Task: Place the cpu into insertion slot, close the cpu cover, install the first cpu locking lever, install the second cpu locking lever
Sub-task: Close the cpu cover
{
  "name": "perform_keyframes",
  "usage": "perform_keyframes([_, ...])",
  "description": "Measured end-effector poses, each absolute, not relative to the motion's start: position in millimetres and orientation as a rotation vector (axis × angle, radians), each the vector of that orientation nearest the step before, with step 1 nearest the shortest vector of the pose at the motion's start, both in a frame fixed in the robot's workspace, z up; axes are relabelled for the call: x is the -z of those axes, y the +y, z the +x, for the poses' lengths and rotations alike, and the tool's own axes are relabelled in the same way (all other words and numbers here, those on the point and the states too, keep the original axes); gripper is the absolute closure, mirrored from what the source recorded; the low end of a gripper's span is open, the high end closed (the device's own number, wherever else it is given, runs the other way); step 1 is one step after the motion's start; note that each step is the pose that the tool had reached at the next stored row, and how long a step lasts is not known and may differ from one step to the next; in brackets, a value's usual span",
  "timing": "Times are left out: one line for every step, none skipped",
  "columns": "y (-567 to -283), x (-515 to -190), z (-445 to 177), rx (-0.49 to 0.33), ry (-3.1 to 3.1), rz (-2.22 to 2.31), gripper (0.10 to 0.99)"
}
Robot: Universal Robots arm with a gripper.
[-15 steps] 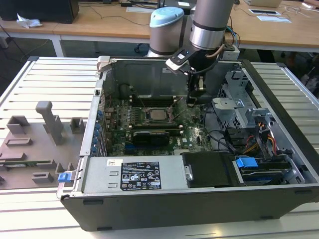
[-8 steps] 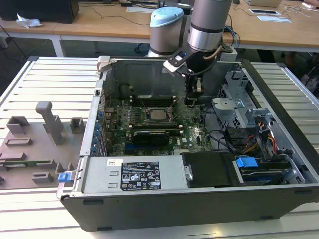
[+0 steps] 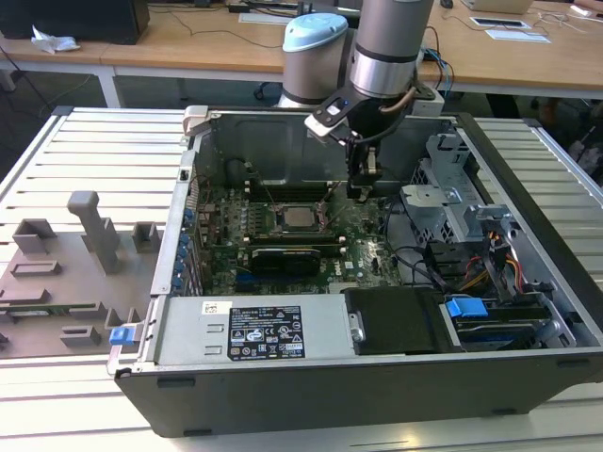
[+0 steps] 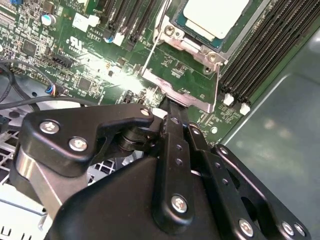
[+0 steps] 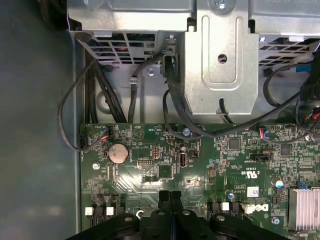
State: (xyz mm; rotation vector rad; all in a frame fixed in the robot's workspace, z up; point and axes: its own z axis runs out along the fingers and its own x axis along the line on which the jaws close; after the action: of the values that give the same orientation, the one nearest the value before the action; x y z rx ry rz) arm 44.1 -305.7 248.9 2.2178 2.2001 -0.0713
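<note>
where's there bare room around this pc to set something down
Bare slatted table between the computer case, the wooden desk and the grey fixture plate, on the exterior view's left; also the slats past the case on its right. Crowded: the motherboard around the end effector and the cables beside it.

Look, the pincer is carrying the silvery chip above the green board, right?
Not quite. The pincer is above the green board, but it isn't carrying the chip. The exterior view shows the cpu lying in the insertion slot at the board's middle, to the exterior view's left of the pincer.
</note>
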Motion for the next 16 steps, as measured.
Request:
perform_keyframes([-305.7,-248.9,43.1,0.071,2.200,2.218,0.980])
perform_keyframes([-305.7,-248.8,41.9,0.071,2.200,2.218,0.980])
perform_keyframes([-305.7,-248.7,39.2,0.071,2.200,2.218,0.980])
perform_keyframes([-305.7,-248.6,37.6,0.071,2.200,2.218,0.980])
perform_keyframes([-305.7,-248.5,36.6,0.071,2.200,2.218,0.980])
perform_keyframes([-305.7,-248.4,35.4,0.071,2.200,2.218,0.980])
perform_keyframes([-305.7,-248.3,34.0,0.071,2.200,2.218,0.980])
perform_keyframes([-305.7,-248.1,32.6,0.071,2.200,2.218,0.980])
perform_keyframes([-305.7,-248.1,31.5,0.071,2.200,2.218,0.980])
perform_keyframes([-305.7,-248.0,30.7,0.071,2.200,2.218,0.980])
perform_keyframes([-305.7,-247.9,29.2,0.071,2.200,2.218,0.980])
perform_keyframes([-305.7,-247.8,28.0,0.071,2.200,2.218,0.980])
perform_keyframes([-305.7,-247.7,27.0,0.071,2.200,2.218,0.980])
perform_keyframes([-305.7,-247.3,23.7,0.071,2.200,2.218,0.980])
perform_keyframes([-305.7,-247.2,22.1,0.071,2.200,2.218,0.980])
perform_keyframes([-305.7,-247.1,20.2,0.071,2.200,2.218,0.980])
